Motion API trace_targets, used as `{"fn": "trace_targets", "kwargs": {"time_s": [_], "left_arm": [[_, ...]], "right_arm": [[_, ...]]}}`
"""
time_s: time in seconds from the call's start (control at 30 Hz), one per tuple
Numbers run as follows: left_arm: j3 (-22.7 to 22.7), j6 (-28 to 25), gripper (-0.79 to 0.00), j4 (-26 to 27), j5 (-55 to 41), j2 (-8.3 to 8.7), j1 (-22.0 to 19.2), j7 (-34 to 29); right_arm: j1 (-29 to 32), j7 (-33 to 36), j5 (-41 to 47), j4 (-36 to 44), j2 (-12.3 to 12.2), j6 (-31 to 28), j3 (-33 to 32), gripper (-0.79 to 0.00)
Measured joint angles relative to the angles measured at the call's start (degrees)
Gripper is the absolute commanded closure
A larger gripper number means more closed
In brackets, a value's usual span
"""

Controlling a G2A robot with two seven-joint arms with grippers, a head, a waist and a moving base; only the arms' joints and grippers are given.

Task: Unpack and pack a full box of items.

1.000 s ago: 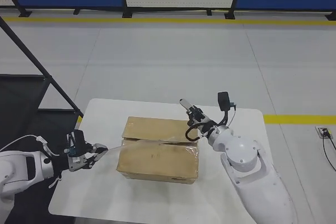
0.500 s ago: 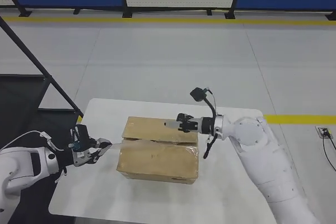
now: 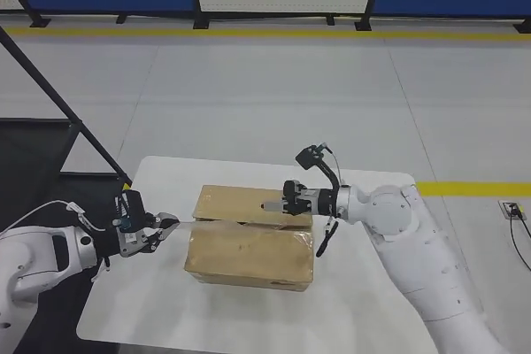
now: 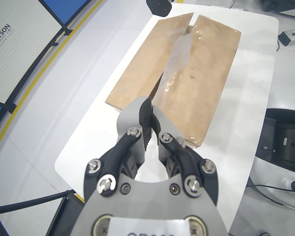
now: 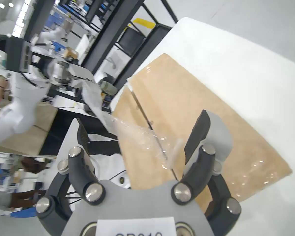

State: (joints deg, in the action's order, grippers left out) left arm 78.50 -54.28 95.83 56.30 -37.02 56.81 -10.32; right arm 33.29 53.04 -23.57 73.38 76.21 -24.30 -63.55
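Observation:
A brown cardboard box (image 3: 252, 237) lies in the middle of the white table (image 3: 159, 301), its top flaps down along a centre seam. A strip of clear tape (image 4: 177, 57) is peeled off that seam and stretches to my left gripper (image 4: 150, 109), which is shut on its end just off the box's left end (image 3: 166, 223). The tape (image 5: 127, 128) still clings to the box (image 5: 199, 124) near its right end. My right gripper (image 5: 142, 133) hovers open over the box's right part (image 3: 274, 205), its fingers on either side of the tape.
Bare table top (image 4: 248, 79) runs along both long sides of the box. A black metal frame (image 3: 62, 115) stands beyond the table's left corner. Grey floor with a yellow line (image 3: 478, 188) surrounds the table.
My right gripper swung from the box's back right corner over the box and lowered toward the seam. My left gripper moved the tape's end a little to the right and up.

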Motion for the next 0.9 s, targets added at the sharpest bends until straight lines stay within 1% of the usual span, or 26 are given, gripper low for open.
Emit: {"fn": "trace_targets", "kwargs": {"time_s": [0.03, 0.1, 0.13, 0.17, 0.2, 0.27, 0.3, 0.47, 0.63, 0.83, 0.87, 0.9], "left_arm": [[-0.08, -0.04, 0.0, -0.06, -0.06, -0.04, -0.11, -0.01], [-0.22, -0.21, 0.0, -0.2, -0.13, -0.13, -0.32, -0.02], [-0.26, -0.34, 0.0, -0.23, -0.16, -0.16, -0.4, -0.02], [-0.29, -0.5, 0.0, -0.3, -0.21, -0.2, -0.52, 0.0], [-0.3, -0.61, 0.0, -0.35, -0.23, -0.22, -0.6, -0.01], [-0.3, -0.93, 0.0, -0.42, -0.34, -0.27, -0.78, -0.04], [-0.28, -1.06, 0.0, -0.47, -0.41, -0.29, -0.86, -0.05], [-0.17, -1.53, 0.0, -0.64, -0.57, -0.4, -1.06, 0.04], [-0.02, -1.93, 0.0, -0.69, -0.82, -0.49, -1.05, 0.12], [-0.04, -2.08, 0.0, -0.55, -0.89, -0.63, -0.97, 0.14], [-0.05, -2.16, 0.0, -0.54, -0.88, -0.66, -0.97, 0.16], [-0.05, -2.22, 0.0, -0.54, -0.88, -0.68, -0.98, 0.19]], "right_arm": [[0.81, -0.91, -2.55, 1.23, -0.17, 0.08, 0.17, -0.785], [2.51, -2.31, -7.8, 3.86, -0.59, 1.18, 0.14, -0.471], [3.21, -2.77, -10.07, 5.05, -0.78, 2.12, 0.1, -0.48], [4.19, -3.12, -13.01, 6.76, -0.99, 3.58, 0.17, -0.536], [4.96, -3.21, -14.91, 8.16, -1.12, 4.59, 0.31, -0.526], [6.65, -3.0, -18.67, 11.42, -1.41, 6.6, 0.61, -0.409], [7.28, -2.84, -20.42, 12.74, -1.53, 7.63, 0.75, -0.391], [10.26, -2.13, -30.31, 19.57, -1.82, 13.76, 2.83, -0.366], [11.49, 0.53, -39.0, 23.46, -1.66, 19.75, 5.89, -0.36], [11.54, 2.28, -43.97, 25.11, -0.96, 23.56, 9.6, -0.354], [11.48, 2.48, -44.61, 25.19, -0.84, 23.96, 10.05, -0.345], [11.43, 2.59, -45.16, 25.22, -0.75, 24.27, 10.37, -0.277]]}}
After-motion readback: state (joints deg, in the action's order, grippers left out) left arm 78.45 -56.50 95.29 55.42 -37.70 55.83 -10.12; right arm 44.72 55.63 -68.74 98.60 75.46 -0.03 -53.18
